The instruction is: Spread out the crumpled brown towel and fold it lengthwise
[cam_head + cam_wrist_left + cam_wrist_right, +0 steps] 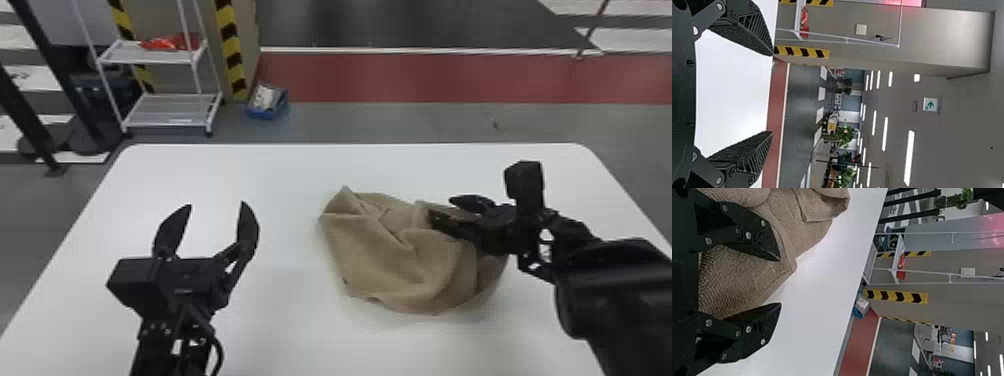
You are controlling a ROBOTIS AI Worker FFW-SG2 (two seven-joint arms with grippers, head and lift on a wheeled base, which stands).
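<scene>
The left claw (214, 212) is at the left over the white surface (285, 330), fingers wide apart, its arm cut off at the head view's near edge. Right of centre lies the crumpled brown towel (390, 255), some of its edges lost in folds. The right claw (441, 206), fingers parted, hides some of its right side; contact is hard to make out.

The white table (290, 170) leaves room to pass left of the brown towel (380, 250), as far as the left gripper (216, 204), and beyond it, while the right gripper (440, 206) blocks its right side, perhaps touching it.
</scene>
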